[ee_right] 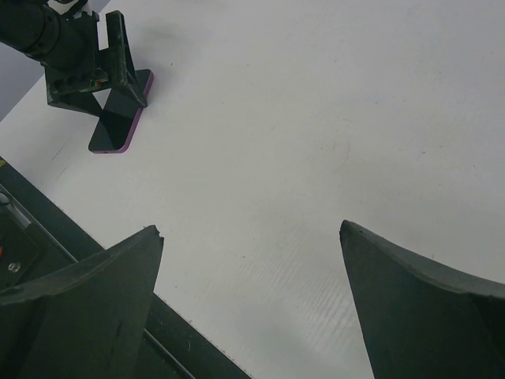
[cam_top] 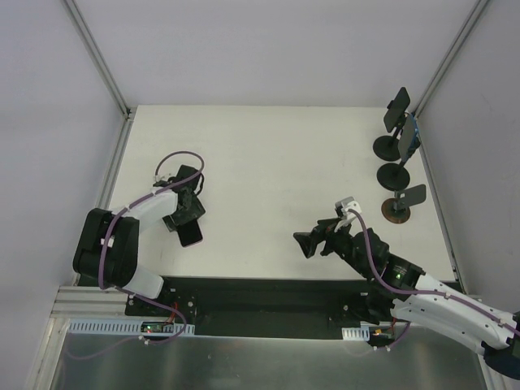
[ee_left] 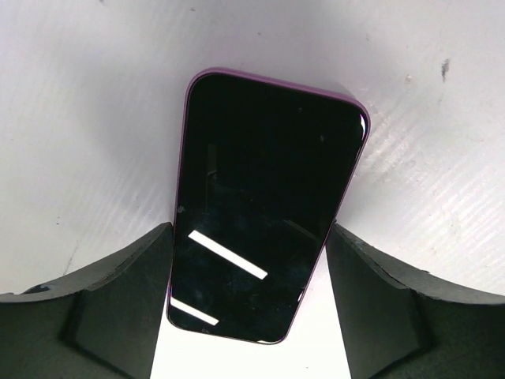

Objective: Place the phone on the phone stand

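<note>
The phone [ee_left: 264, 205] has a black screen and a purple case. It sits between the fingers of my left gripper [ee_left: 248, 260], which touch its two long edges. From above, the phone [cam_top: 192, 234] is at the table's left, under the left gripper [cam_top: 188, 223]. In the right wrist view the phone [ee_right: 118, 118] looks tilted, with its near end on the table. Three phone stands are at the far right: a black one [cam_top: 396, 122], a second [cam_top: 396, 172] with a blue item on it, and an empty brown-based one [cam_top: 400, 205]. My right gripper [cam_top: 309, 242] hangs open and empty over the table, also seen in its own view [ee_right: 248, 237].
The white table [cam_top: 268, 171] has metal frame posts at its back corners. A dark strip [cam_top: 260, 296] runs along the near edge by the arm bases. The stands stand close together by the right edge.
</note>
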Controlling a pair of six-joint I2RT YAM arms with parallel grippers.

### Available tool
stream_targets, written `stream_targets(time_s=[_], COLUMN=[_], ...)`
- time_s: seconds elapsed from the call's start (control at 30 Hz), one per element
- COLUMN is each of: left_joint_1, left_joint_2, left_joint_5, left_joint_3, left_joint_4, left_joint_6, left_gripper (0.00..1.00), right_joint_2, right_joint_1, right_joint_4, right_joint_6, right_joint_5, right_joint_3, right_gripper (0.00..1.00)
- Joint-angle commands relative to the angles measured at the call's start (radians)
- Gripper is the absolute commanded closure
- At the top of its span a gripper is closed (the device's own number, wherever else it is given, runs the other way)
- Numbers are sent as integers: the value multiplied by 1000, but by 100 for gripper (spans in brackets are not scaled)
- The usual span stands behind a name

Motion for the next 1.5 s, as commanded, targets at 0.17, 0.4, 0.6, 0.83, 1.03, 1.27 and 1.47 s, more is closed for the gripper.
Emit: stream_targets(time_s=[0.17,0.4,0.6,0.83,1.03,1.27,1.47], left_joint_1=[-32,-45,-71,-98,-129,-193,-253], left_joint_2=[93,126,126,82,1,-91,-257], left_joint_5=[79,125,97,84,104,119,231], left_joint_3=[32,29,26,9,-44,-81,-123], left_joint_4=[-76,-74,-76,-38,42,105,211], left_joint_6=[-71,-128,-147,-127,-68,-9,147], left_gripper=[37,7,19,59,100,100,100], right_joint_2=[-4,-7,-28,-50,28,186,401], right_joint_1=[-7,-11,-13,-14,-36,-157,-359], right_joint_4=[-61,-90,-107,-141,-332,-399,-348], right_joint_6=[46,29,23,4,33,99,168], right_joint_5=[81,89,108,119,182,-29,-538], right_joint_3=[71,91,83,96,197,258,290], right_gripper=[4,4,3,4,4,4,4])
